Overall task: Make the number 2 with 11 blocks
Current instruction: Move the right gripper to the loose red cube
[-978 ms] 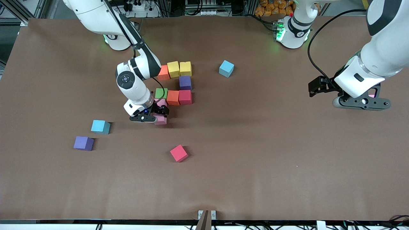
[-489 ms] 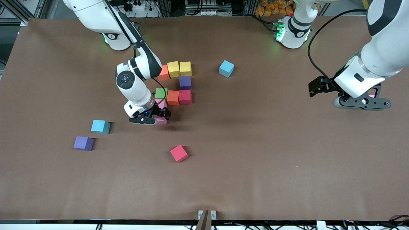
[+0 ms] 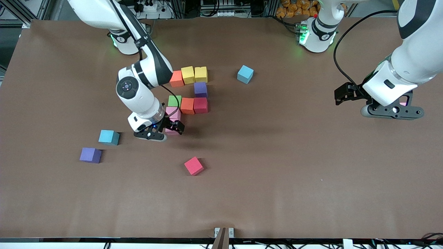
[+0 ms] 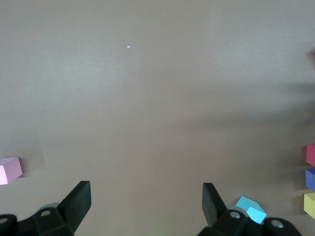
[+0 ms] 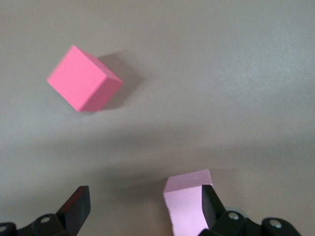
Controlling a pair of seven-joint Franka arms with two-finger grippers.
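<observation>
The partial number 2 lies mid-table: orange (image 3: 177, 78), yellow (image 3: 188, 74) and yellow (image 3: 201, 74) blocks in a row, then purple (image 3: 200, 89), then green (image 3: 174, 100), orange (image 3: 187, 105) and red (image 3: 200, 105), then a pink block (image 3: 172, 112). A second pink block (image 3: 170, 131) (image 5: 187, 204) sits just nearer the camera, below my open right gripper (image 3: 152, 135) (image 5: 143, 201). A loose red block (image 3: 193, 166) (image 5: 83, 84) lies nearer still. My left gripper (image 3: 391, 111) (image 4: 145, 196) waits open over the left arm's end.
Loose blocks: light blue (image 3: 245, 74) (image 4: 250, 209) beside the top row, teal (image 3: 108, 137) and purple (image 3: 90, 155) toward the right arm's end. Another pink block (image 4: 10, 169) lies by the left gripper. Bare brown table (image 3: 277, 180) fills the space nearer the camera.
My right gripper has risen, still open, so the second pink block now sits below it. The left arm has not moved.
</observation>
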